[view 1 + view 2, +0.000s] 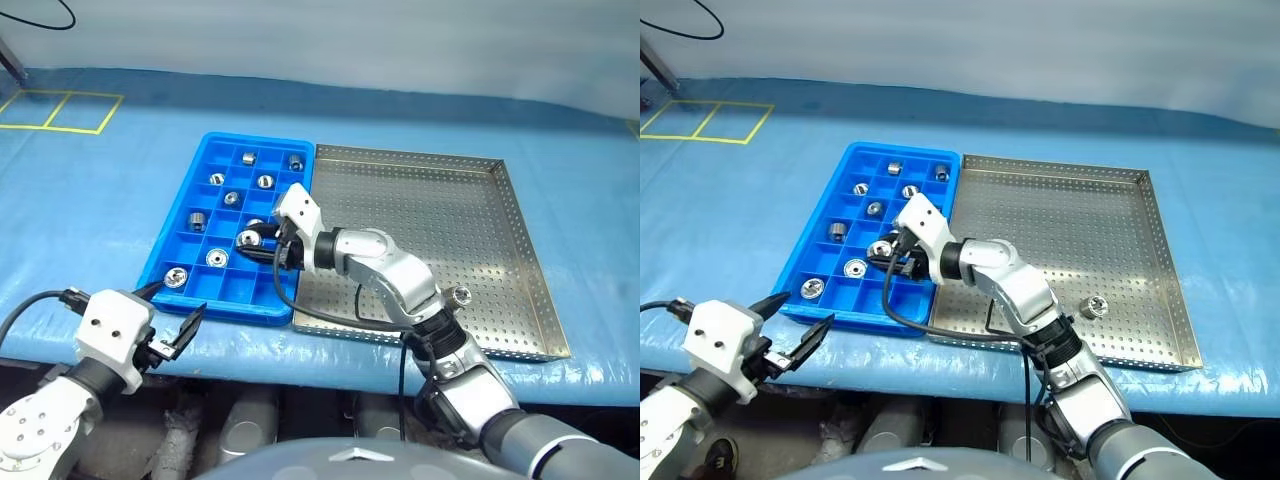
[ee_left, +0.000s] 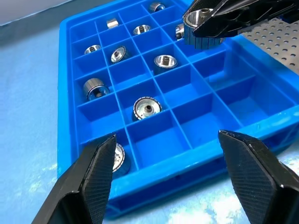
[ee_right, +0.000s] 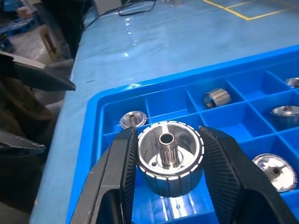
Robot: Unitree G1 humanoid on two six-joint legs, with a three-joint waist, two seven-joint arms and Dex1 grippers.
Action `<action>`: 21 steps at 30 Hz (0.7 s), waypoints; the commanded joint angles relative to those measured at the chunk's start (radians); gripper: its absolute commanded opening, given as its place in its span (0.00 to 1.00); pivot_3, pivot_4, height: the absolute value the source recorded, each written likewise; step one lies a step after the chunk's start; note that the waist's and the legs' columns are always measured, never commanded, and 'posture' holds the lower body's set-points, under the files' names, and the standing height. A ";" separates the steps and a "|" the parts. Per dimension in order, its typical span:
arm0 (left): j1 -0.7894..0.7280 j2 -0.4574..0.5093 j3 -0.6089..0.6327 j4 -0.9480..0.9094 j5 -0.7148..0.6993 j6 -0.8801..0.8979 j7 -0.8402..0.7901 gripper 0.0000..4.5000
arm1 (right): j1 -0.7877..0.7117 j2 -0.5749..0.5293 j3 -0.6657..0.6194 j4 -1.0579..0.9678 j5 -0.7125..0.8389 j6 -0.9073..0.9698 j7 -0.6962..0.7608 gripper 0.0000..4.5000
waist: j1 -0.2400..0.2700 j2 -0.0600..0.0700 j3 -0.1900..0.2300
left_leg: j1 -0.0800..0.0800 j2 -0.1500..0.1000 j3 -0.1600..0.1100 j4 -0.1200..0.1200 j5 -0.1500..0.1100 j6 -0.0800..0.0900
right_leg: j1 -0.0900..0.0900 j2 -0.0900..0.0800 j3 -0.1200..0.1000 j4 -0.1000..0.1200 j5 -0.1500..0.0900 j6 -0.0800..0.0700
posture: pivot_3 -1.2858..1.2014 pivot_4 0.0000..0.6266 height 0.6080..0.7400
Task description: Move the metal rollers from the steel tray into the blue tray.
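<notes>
Bright blue plastic tray with a grid of square compartments [image 1: 197, 288]: lies on the blue-covered table, its long side touching the steel tray. Taken here as the landmark. It is the destination, so it sits right beside the source and each carry is short.

Large square silver-grey steel tray with perforated floor and low rim [image 1: 520, 250]: just beside the blue tray, on the robot's right of it. One small shiny metal roller [image 1: 1095, 305] lies in its near part; it is the only one I can make out there, and it is yet to be moved.

Metal rollers already sorted [image 2: 147, 107]: about nine, one to a compartment, spread over the blue tray's far and middle rows and its near corner. Several near compartments stand unfilled.

Right gripper, two black fingers [image 3: 169, 163]: clamped across the ribbed side of a silver roller with a central hole [image 3: 168, 161], held over the blue tray's middle compartments. My guess is it holds the roller by the sides so it can drop straight into a free cell.

Left gripper [image 1: 168, 312]: jaws wide apart, holding nothing, just off the blue tray's near corner, probably parked clear of the drop.
</notes>
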 commanded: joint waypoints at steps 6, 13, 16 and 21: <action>-0.025 0.005 0.009 -0.040 -0.007 -0.005 0.009 0.85 | 0.024 0.004 0.044 -0.023 0.011 0.020 0.030 0.38 | 0.001 0.000 0.000 | 0.000 0.000 -0.002 0.000 0.001 -0.001 | 0.000 0.000 -0.001 0.001 0.000 0.000 | 0.61 0.24 1.00; -0.055 0.013 -0.001 -0.030 -0.007 0.009 0.007 0.85 | 0.039 0.016 0.053 -0.003 0.017 0.043 0.029 0.38 | 0.001 0.000 0.000 | 0.000 0.000 -0.002 0.000 0.001 -0.002 | 0.000 0.000 -0.002 0.000 0.000 -0.001 | 0.60 0.24 1.00; -0.063 0.015 -0.005 -0.026 -0.007 0.010 0.007 0.85 | 0.040 0.021 0.052 0.001 0.018 0.046 0.032 0.38 | 0.001 0.000 0.000 | 0.000 0.000 -0.002 0.000 0.001 -0.003 | 0.000 0.000 -0.002 0.001 0.000 -0.001 | 0.60 0.24 1.00; -0.089 0.023 -0.024 -0.013 -0.005 0.011 0.003 0.85 | 0.039 0.026 0.042 0.008 0.009 0.028 0.020 0.67 | 0.000 0.000 0.000 | 0.000 0.000 -0.003 0.000 0.001 -0.003 | 0.000 0.000 -0.003 0.001 0.000 -0.001 | 0.60 0.24 1.00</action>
